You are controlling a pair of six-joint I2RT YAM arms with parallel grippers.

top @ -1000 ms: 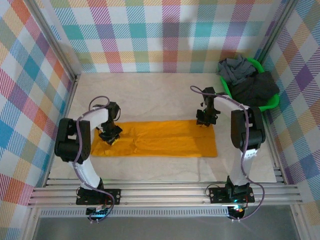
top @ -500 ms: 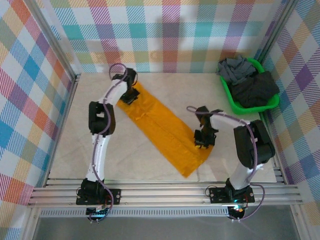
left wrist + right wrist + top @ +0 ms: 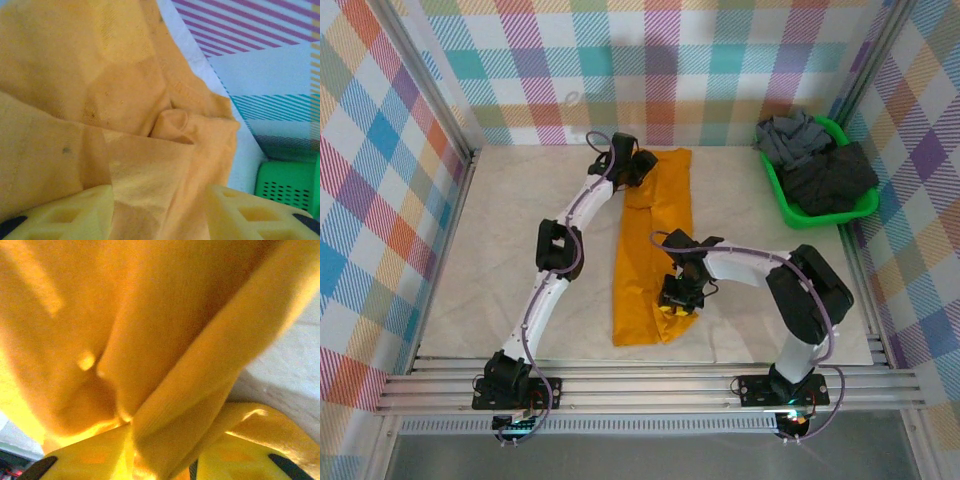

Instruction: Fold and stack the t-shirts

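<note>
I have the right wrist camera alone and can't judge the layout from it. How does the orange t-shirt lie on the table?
Observer: From the top camera, the orange t-shirt lies on the table as a long narrow strip running from the far edge toward the near edge.
Operator: Where is the right hand on it?
Observer: The right hand sits at the strip's right edge, toward its near end.
Operator: And the left hand?
Observer: The left hand is at the far end; its wrist camera shows its fingers standing apart over bunched cloth.
</note>
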